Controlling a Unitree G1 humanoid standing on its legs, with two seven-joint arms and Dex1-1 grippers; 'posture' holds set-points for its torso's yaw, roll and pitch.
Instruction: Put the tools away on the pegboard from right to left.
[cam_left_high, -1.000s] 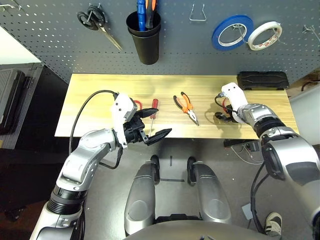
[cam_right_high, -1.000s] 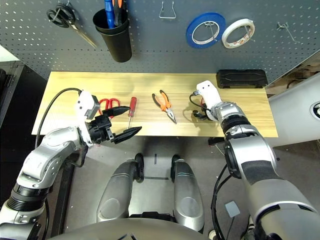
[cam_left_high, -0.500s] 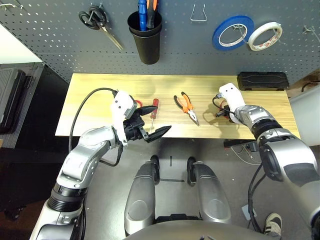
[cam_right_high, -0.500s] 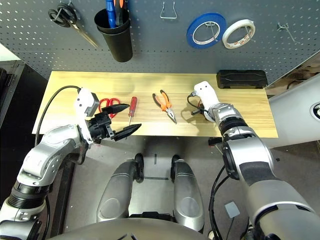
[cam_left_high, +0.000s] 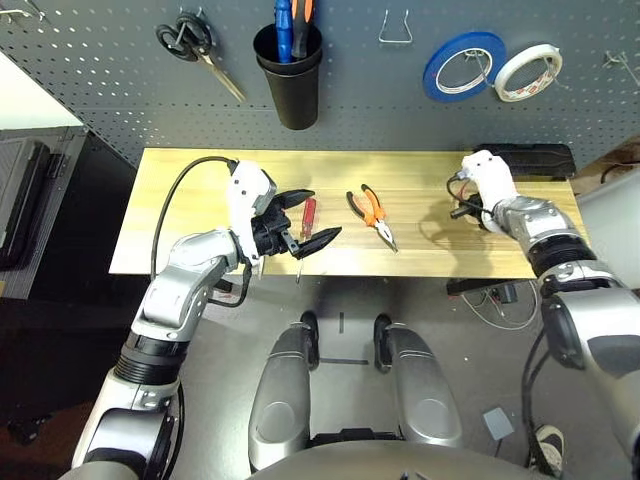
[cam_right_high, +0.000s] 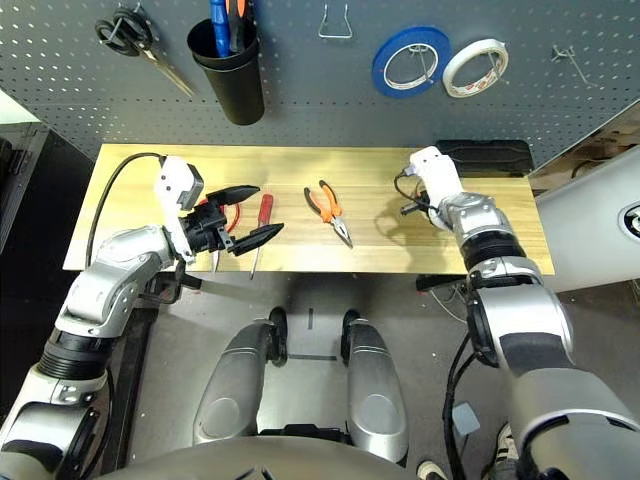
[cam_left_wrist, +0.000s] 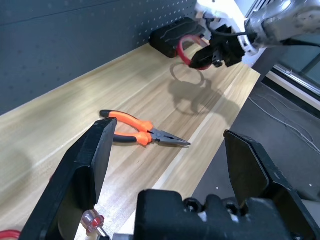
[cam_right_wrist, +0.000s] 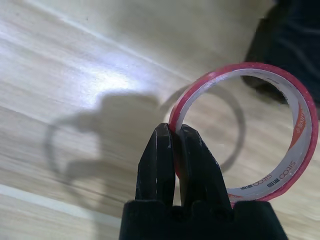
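My right gripper (cam_right_wrist: 173, 131) is shut on the rim of the thin red tape ring (cam_right_wrist: 298, 131) and holds it in the air over the table's right end, near the black case. The ring's shadow lies on the wood below. Orange-and-black pliers (cam_left_high: 372, 212) lie mid-table. The red-handled screwdriver (cam_left_high: 308, 208) lies left of them. My left gripper (cam_left_high: 322, 212) hovers open high above the table, holding nothing. The red-handled scissors (cam_right_high: 231, 217) are mostly hidden behind that gripper. The pegboard (cam_left_high: 100, 80) rises behind the table.
On the pegboard hang black-handled scissors (cam_left_high: 190, 40), a black cup (cam_left_high: 290, 80) with tools in it, a bare hook (cam_left_high: 396, 28), a blue tape roll (cam_left_high: 463, 65) and a white one (cam_left_high: 528, 72). A black case (cam_left_high: 525, 158) lies at the wooden table's (cam_left_high: 180, 180) back right.
My right gripper has shut on the red tape ring and lifted it off the table toward the back right. My left gripper has moved in over the screwdriver, still open.
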